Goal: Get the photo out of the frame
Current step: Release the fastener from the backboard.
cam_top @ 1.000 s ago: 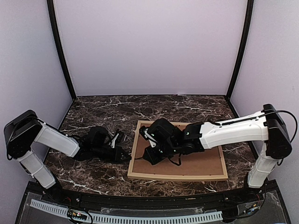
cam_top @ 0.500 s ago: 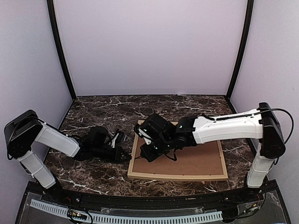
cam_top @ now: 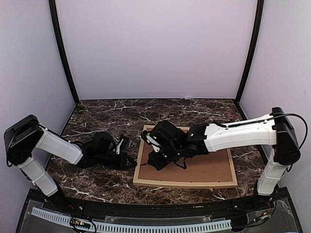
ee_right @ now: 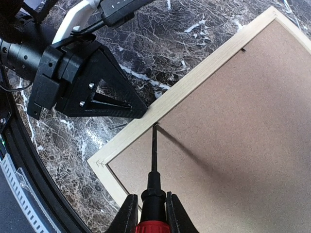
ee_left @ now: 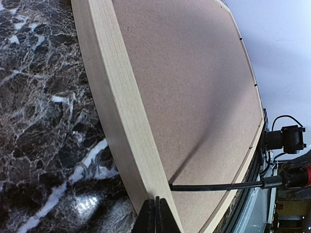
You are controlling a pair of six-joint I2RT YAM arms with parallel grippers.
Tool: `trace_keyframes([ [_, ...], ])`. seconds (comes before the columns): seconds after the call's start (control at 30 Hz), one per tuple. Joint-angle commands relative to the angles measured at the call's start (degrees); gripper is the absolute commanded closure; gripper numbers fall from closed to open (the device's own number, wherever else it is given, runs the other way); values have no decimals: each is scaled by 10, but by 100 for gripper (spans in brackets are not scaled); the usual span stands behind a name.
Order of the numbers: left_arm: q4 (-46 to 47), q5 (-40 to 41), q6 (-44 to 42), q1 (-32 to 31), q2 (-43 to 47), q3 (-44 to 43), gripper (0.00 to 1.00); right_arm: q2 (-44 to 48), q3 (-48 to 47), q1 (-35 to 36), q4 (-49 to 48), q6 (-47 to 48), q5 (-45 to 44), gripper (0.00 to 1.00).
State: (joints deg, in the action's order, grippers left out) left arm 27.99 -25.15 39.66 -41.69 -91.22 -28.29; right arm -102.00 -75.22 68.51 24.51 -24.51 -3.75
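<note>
Bracing and prying together are what this step seems to ask: the frame [cam_top: 184,183] lies face down on the marble table [cam_top: 107,116], near its front edge and right of the middle, with the brown backing board [cam_top: 204,167] turned up. The photo cannot be seen and presumably still sits under that board. The left gripper [cam_top: 132,164] has its fingers pressed together, and its tip rests against the outer face of the frame's left rail, towards the front-left corner. The right gripper [ee_right: 153,213] pinches a red-handled screwdriver [ee_right: 153,160], whose black shaft reaches across the board to the seam where the board meets that same rail. Whether the tip is under a retaining tab or only in the groove is hard to say from the wrist view. To do the job well, the blade should stay low and nearly flat. It should lever gently against the wood, not dig into the board, while the left arm holds firm so the frame does not slide towards the table's left edge. A slip could gouge the backing or skid the tool over the rail. Compared with a second ago, the right wrist has hardly moved. The left gripper and the frame are where they were.
</note>
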Motion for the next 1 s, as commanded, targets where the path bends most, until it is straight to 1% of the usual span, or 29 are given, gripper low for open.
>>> trace_keyframes([
  [0.0,-54,18,1,-23,-3,5,96,76,72,16,-170,-29,41,100],
  [0.13,-63,25,0,-23,7,1,96,121,138,16,-157,-56,12,100],
  [0.23,-65,26,1,-23,11,0,96,132,156,15,-156,-65,-12,100],
  [0.37,-69,28,3,-23,14,0,97,108,143,13,-138,-69,-36,100],
  [0.6,-69,26,4,-23,13,2,96,59,117,13,-136,-74,-42,100],
  [0.97,-60,19,6,-23,6,6,97,36,95,8,-127,-72,-54,100],
])
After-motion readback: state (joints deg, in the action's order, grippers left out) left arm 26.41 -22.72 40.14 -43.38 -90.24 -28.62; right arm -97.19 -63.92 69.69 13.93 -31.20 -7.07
